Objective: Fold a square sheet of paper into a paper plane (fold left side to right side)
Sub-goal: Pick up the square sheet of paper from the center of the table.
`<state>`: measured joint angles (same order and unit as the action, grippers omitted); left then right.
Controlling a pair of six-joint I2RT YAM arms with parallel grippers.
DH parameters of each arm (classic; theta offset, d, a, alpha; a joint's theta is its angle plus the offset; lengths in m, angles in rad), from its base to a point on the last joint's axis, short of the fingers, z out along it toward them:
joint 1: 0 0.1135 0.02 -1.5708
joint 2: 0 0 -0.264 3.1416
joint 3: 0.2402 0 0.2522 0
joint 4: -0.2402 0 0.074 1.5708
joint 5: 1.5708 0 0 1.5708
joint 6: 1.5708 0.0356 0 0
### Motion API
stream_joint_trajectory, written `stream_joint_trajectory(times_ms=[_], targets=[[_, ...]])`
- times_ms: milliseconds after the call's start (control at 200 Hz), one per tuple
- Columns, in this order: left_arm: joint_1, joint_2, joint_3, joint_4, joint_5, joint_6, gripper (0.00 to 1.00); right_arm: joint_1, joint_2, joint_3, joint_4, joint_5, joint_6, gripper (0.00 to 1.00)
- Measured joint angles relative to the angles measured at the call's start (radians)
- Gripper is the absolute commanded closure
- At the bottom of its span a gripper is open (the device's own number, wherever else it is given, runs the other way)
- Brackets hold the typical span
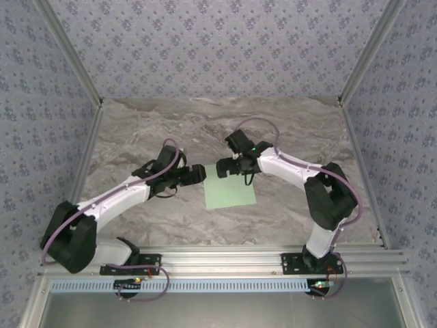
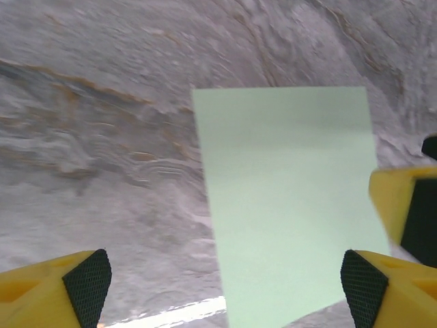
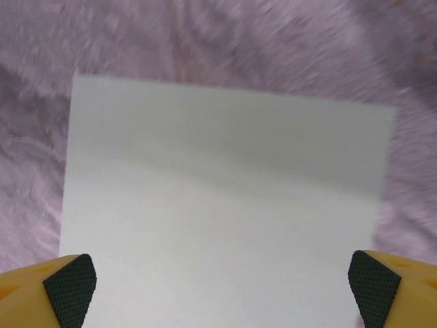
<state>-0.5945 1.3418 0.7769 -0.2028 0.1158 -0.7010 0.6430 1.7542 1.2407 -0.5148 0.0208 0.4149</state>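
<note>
— Well, shall we take the biggest thing first?
— We shall: the grey marbled worktop (image 1: 136,130), closed in by patterned walls (image 1: 218,48), with a metal rail (image 1: 225,254) along its near edge.
— And we see both arms bolted to that rail.
— Yes. The left arm (image 1: 116,198) reaches in from the left and the right arm (image 1: 287,167) bends in from the right. Their tips come close together over the middle of the worktop.
— Where do we place the square sheet of paper (image 1: 231,193)?
— Flat on the worktop, near its centre, between the two arms. We find it pale mint-green and plain, with no crease that we can make out.
— Then the left claw (image 1: 198,173)?
— From above we see it just beside the sheet's far left corner. Its own wrist view shows the jaws spread wide with nothing between them. One of its black pads (image 2: 87,281) hangs over bare marble, and the other hangs at the sheet's edge.
— And the right claw (image 1: 225,167)?
— At the sheet's far edge, near the left claw. Its wrist view shows its jaws wide too, gripping nothing, and the sheet spans the gap beneath them.
— Does either claw touch the paper?
— No, both hang above it.
</note>
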Motion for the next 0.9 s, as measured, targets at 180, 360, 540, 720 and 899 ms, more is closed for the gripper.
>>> stream_joint_trajectory(times_ms=[180, 360, 540, 720, 899], targets=[[-0.039, 0.104, 0.0, 0.098, 0.124, -0.079, 0.18, -0.083, 0.052, 0.007, -0.002, 0.0, -0.039, 0.0], [-0.087, 0.188, 0.0, 0.156, 0.18, -0.155, 0.19, -0.112, 0.145, 0.051, -0.001, -0.011, -0.057, 0.0], [-0.111, 0.243, 0.0, 0.188, 0.198, -0.196, 0.19, -0.11, 0.186, 0.069, 0.003, -0.027, -0.057, 0.0], [-0.122, 0.285, 0.0, 0.209, 0.211, -0.218, 0.18, -0.099, 0.191, 0.067, 0.004, -0.034, -0.057, 0.0], [-0.127, 0.298, 0.0, 0.225, 0.21, -0.229, 0.18, -0.085, 0.188, 0.045, 0.021, -0.034, -0.057, 0.0]])
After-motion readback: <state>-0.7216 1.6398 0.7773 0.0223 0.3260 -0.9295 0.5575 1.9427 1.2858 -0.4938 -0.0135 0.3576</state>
